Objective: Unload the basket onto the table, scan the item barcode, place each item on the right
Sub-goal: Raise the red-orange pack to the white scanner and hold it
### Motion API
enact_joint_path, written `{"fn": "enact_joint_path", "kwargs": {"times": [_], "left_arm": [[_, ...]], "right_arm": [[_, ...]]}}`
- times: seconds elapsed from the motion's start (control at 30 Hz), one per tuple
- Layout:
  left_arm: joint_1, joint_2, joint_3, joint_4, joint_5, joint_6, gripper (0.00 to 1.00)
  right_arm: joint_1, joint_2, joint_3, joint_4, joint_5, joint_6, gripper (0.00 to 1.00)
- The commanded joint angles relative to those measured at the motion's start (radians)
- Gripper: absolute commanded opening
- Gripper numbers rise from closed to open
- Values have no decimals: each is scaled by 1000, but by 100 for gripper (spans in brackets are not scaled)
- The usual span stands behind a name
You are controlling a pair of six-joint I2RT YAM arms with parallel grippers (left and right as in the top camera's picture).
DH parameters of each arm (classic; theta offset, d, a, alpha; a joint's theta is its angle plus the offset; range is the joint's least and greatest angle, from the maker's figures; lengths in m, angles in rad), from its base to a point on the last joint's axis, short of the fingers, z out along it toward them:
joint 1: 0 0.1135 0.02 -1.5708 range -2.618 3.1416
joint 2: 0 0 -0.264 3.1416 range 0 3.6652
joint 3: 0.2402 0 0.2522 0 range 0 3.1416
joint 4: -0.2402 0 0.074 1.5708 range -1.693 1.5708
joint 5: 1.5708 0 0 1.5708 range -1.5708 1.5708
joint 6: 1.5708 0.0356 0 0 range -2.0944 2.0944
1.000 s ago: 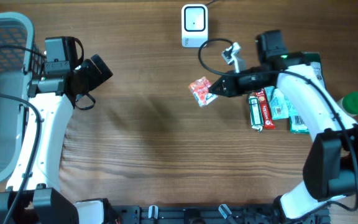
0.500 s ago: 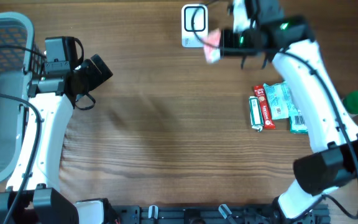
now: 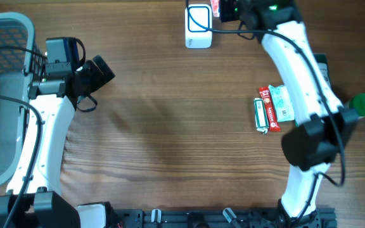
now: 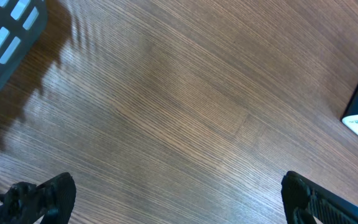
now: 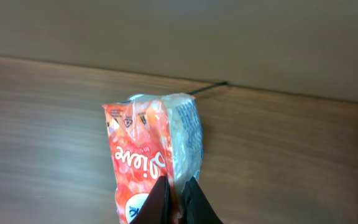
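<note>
Red plastic snack packet point(image 5: 151, 155), edge-pinched in closed right fingers point(image 5: 155, 200) beside white box scanner point(image 3: 198, 26); left fingers point(image 4: 39, 198) spread empty; risk: thin grip lets barcode twist away.

packet point(image 3: 215, 6) — clipped by top edge, basket point(image 3: 11, 22) cropped

My right arm point(image 3: 296, 63) reaches far forward, stretched almost straight, and my right gripper point(image 3: 224, 9) at its end points left, its fingers pinched tight on the red packet point(image 5: 145, 155). My left arm point(image 3: 49, 120) stays folded close on its own side, and my left gripper point(image 4: 176, 202) aims downward with its fingers spread wide apart.
</note>
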Motion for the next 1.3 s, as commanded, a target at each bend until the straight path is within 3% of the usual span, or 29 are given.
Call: {"fn": "enact_joint_path", "kwargs": {"times": [0.0,0.27,0.57,1.27], "left_arm": [[4,-9,8,0,-10,1,100],[4,-9,8,0,-10,1,100],[4,-9,8,0,-10,1,100],[4,-9,8,0,-10,1,100]], "right_arm": [[28,109,-1,48,180,-159,4],[131,261,-1,206,440,-421,4],[213,288,-1,407,599,-722,5],[214,374,-1,401,628,-639,6]]}}
